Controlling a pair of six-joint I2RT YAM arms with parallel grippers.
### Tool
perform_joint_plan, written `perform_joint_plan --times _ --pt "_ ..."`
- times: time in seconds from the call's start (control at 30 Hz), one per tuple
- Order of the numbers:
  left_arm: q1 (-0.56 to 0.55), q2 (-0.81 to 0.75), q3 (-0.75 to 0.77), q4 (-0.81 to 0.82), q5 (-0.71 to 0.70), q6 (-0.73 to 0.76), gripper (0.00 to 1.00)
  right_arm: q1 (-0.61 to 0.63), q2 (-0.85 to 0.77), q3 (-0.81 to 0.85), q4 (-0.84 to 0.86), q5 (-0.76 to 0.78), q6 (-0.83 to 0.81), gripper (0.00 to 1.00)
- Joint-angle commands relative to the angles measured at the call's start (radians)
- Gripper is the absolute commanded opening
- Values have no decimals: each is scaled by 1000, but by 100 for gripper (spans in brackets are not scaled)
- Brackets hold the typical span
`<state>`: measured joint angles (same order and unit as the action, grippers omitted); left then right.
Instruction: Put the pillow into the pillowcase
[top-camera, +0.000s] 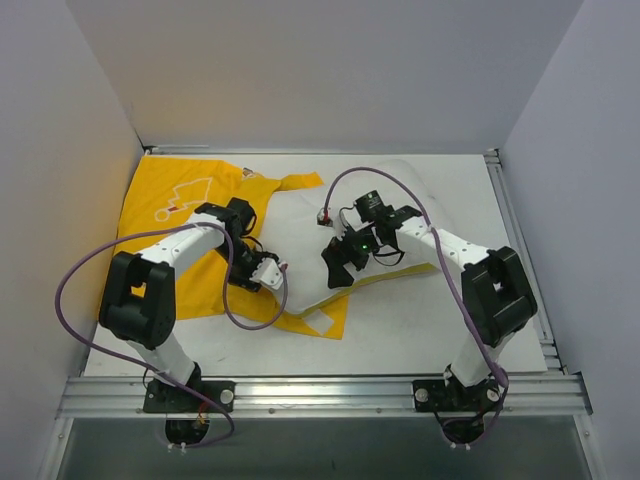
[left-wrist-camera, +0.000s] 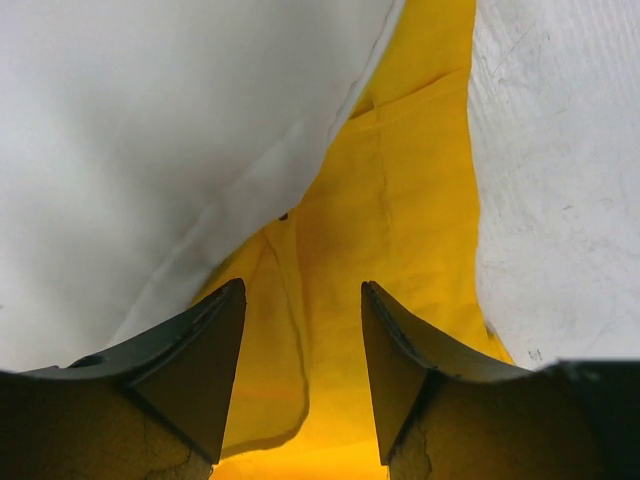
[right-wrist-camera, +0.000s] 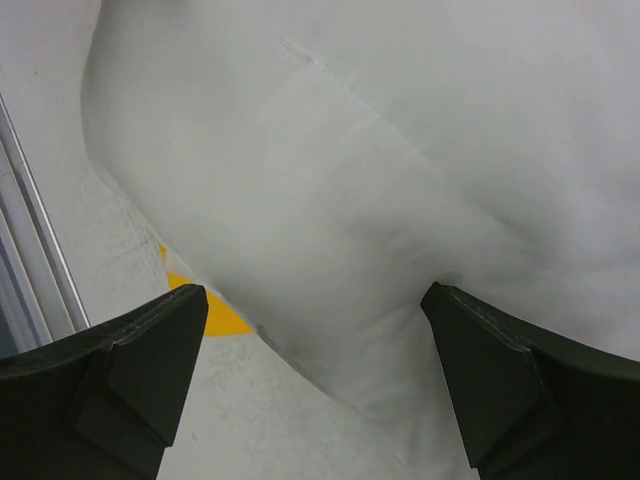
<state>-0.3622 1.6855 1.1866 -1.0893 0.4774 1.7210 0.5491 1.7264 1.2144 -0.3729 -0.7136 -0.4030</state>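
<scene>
The right claw (right-wrist-camera: 315, 290) stands wide apart and empty, the soft white rectangular pillow (right-wrist-camera: 350, 150) just ahead of its tips. The left claw (left-wrist-camera: 300, 290) is part-spread, clamping nothing visible, over the bright yellow fabric pillowcase (left-wrist-camera: 400, 200), whose hem runs just ahead of it under the pillow's edge. With neither of the 2 claws holding cloth, closing the left one here could pinch both case layers shut, and a right-claw push would likely bunch the pillow.
</scene>
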Motion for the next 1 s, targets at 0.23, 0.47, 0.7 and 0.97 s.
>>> perform_joint_plan --times 0.23,0.47,0.7,0.97 --pt "66 -52 -51 -7 12 81 62 74 -138 -212 365 -101 -285 100" --pt "71 -67 -88 14 29 88 66 120 -189 -314 485 -171 -569 100" --pt "68 -46 -82 48 24 72 66 198 -117 -315 531 -158 -623 100" --pt "52 -40 -123 72 -23 95 28 206 71 -208 607 47 -464 64"
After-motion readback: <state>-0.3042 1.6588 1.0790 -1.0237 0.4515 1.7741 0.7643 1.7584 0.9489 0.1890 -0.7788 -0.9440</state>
